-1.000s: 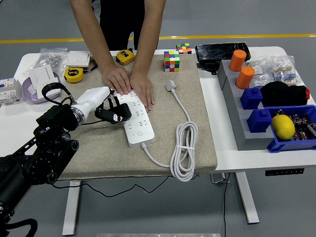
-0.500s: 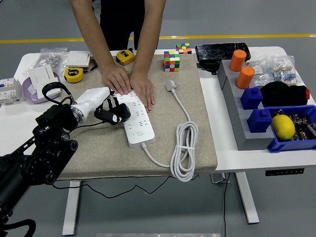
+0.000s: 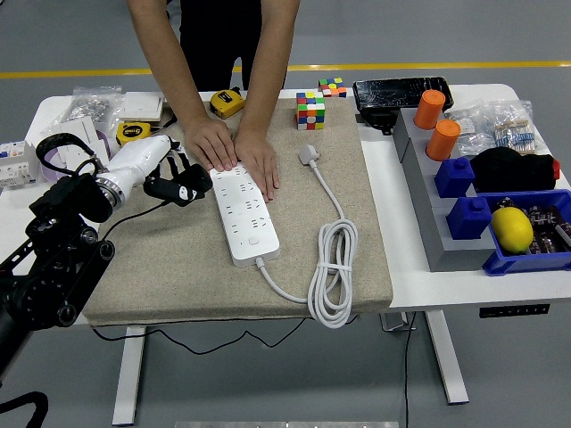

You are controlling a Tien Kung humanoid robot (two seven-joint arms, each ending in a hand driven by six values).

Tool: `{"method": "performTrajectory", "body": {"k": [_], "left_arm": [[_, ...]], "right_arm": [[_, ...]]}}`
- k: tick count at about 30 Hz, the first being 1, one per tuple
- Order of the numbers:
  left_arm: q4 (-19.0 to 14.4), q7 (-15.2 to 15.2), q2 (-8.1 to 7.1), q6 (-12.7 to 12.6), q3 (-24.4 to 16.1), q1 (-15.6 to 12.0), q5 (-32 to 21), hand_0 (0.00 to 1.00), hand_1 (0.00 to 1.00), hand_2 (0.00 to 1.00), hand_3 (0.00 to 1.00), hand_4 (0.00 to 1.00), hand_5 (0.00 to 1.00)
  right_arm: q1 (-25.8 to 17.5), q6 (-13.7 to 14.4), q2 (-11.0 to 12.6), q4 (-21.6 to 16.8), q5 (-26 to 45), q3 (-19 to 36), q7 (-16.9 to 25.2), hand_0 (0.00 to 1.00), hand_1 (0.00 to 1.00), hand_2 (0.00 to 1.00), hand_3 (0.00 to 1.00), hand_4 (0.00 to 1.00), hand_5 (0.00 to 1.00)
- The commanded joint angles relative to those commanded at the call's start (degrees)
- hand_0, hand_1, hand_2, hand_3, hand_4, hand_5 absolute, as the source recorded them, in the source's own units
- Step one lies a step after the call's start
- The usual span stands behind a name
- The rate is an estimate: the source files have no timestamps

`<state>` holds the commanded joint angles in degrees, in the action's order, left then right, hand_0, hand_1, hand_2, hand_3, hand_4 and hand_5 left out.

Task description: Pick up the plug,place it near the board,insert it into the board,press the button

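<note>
I stand at a white table [image 3: 27, 218] on a grey floor, and a yellow line [image 3: 428, 66] runs across the floor behind it. A beige mat [image 3: 178, 267] covers the middle of the table. On the mat lies the white board [image 3: 239, 214], long, with its near end toward me. Its cord [image 3: 332, 267] makes a coil on the right of it, and goes up to its own plug [image 3: 309, 153], which lies flat on the mat, right of the board's far end and apart from it.

A person stands at the far side and presses both hands [image 3: 236, 153] flat on the far end of the board.

My left hand [image 3: 174, 183] comes in from the left and is over the mat, just beside the left edge of the board, near the person's hands. My black fingers [image 3: 192, 189] are curled round a black plug with a black cord. The board's own plug is well apart from my fingers: the board and the person's hands are between us.

Around the mat I see two yellow tapes [image 3: 134, 134], two cubes [image 3: 310, 111], orange cups [image 3: 428, 109], blue blocks [image 3: 457, 176] and a blue tray [image 3: 544, 257] with a lemon [image 3: 511, 228].
</note>
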<state>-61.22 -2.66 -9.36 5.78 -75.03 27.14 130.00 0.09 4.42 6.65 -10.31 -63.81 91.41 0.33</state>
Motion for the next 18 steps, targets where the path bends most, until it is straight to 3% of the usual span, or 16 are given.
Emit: {"method": "performTrajectory", "body": {"k": [3,7,9,10,15,16,18], "left_arm": [[2.12,0.22,-1.54,-0.02,-0.62,-0.05,0.00,0.275,0.155,0.289,0.442,0.760,0.241],[2.93,0.32,-2.48,0.12,0.38,-0.70,0.00,0.293,0.209,0.317,0.463,0.772,0.244],[2.86,0.42,-2.49,0.07,1.11,-1.13,0.00,0.293,0.209,0.317,0.463,0.772,0.244],[2.81,0.48,-2.42,0.01,1.60,-1.34,0.00,0.330,0.332,0.417,0.512,0.798,0.243],[2.86,0.57,-1.91,0.47,3.33,-1.77,-0.72,0.330,0.332,0.417,0.512,0.798,0.243],[2.96,0.56,-1.82,0.75,3.67,-1.82,-1.05,0.462,0.619,0.580,0.576,0.998,0.386],[3.09,0.51,-1.77,1.00,3.80,-1.83,-1.08,0.462,0.619,0.580,0.576,0.998,0.386]], "right_arm": [[-0.06,-0.02,0.02,0.00,0.04,-0.02,-0.03,0.907,0.842,0.789,0.789,0.998,0.998],[-0.10,0.00,0.08,0.00,0.00,0.03,0.00,0.907,0.842,0.789,0.789,0.998,0.998],[-0.14,0.02,0.07,0.00,-0.07,0.08,-0.03,0.907,0.842,0.789,0.789,0.998,0.998],[-0.16,0.01,0.06,0.00,-0.05,0.06,-0.02,0.907,0.841,0.789,0.789,0.998,0.998],[-0.03,-0.03,0.07,0.00,-0.07,0.03,0.02,0.907,0.841,0.789,0.789,0.998,0.998],[0.02,-0.03,0.10,0.00,-0.07,0.03,0.06,0.907,0.841,0.789,0.789,0.998,0.998],[0.02,-0.01,0.13,0.00,-0.09,0.08,0.06,0.907,0.841,0.789,0.789,0.998,0.998]]}}
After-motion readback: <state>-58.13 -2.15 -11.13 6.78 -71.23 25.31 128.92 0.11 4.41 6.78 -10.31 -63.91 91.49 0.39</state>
